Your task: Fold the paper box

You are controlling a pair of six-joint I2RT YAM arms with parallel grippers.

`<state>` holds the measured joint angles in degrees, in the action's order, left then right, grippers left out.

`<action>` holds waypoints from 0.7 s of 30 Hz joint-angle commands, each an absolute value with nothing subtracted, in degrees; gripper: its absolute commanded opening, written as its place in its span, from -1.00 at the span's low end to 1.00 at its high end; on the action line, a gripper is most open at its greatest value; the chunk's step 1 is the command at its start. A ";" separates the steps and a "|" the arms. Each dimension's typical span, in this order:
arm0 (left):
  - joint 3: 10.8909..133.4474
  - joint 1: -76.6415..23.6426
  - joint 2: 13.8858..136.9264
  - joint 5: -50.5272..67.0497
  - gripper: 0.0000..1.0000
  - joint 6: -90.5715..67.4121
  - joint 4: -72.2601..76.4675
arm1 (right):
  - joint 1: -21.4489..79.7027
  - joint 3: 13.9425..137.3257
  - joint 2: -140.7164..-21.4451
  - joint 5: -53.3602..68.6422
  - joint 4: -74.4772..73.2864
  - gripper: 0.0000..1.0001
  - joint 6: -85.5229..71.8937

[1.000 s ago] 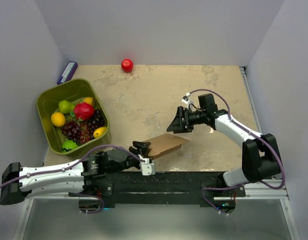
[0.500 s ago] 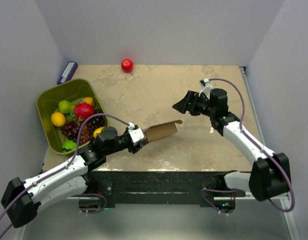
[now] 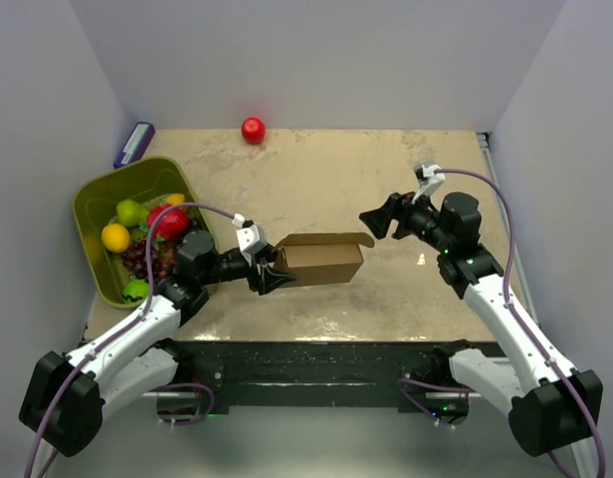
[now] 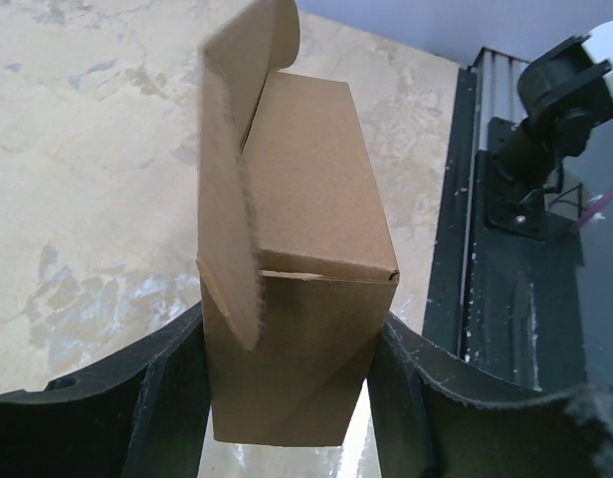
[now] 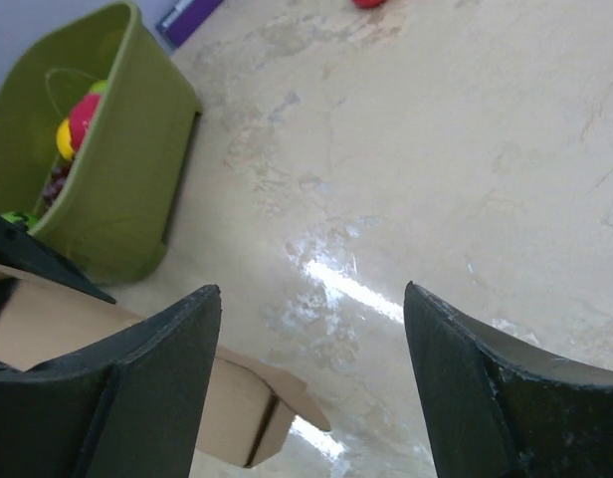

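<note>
The paper box (image 3: 321,261), plain brown cardboard, is erected into a small rectangular carton and lies lengthwise left to right over the near middle of the table (image 3: 316,179), just right of the olive-green bin (image 3: 96,211). It appears held clear of the surface, with a shadow beneath it. The left gripper (image 3: 270,269) pinches the carton's left end, one finger pressed flat against each side wall, as the left wrist view confirms. The far end is unsealed: a rounded flap (image 4: 249,60) stands out from that end, and a long flap stands open along the back edge of the top face. The right gripper (image 3: 378,221) hovers just right of the flap, apart from it, fingers spread with nothing between them. The bin holds assorted fruit (image 3: 157,239). A small red round object (image 3: 253,129) and a purple flat item (image 3: 134,143) lie at the far edge.
</note>
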<state>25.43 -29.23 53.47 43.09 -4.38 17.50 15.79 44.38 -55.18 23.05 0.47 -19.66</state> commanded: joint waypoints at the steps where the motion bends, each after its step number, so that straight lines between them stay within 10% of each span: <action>1: 25.14 -28.30 53.96 50.10 -0.35 -8.61 24.00 | 15.65 45.00 -54.41 23.11 -6.41 0.45 -13.45; 21: 25.75 -27.07 55.63 51.86 -0.35 -9.58 24.00 | 15.73 45.44 -47.64 31.11 -15.99 0.17 -11.16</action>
<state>25.39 -27.70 55.53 50.35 -8.47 21.04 15.75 44.05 -47.31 28.21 -13.78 -12.69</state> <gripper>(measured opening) 0.601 0.602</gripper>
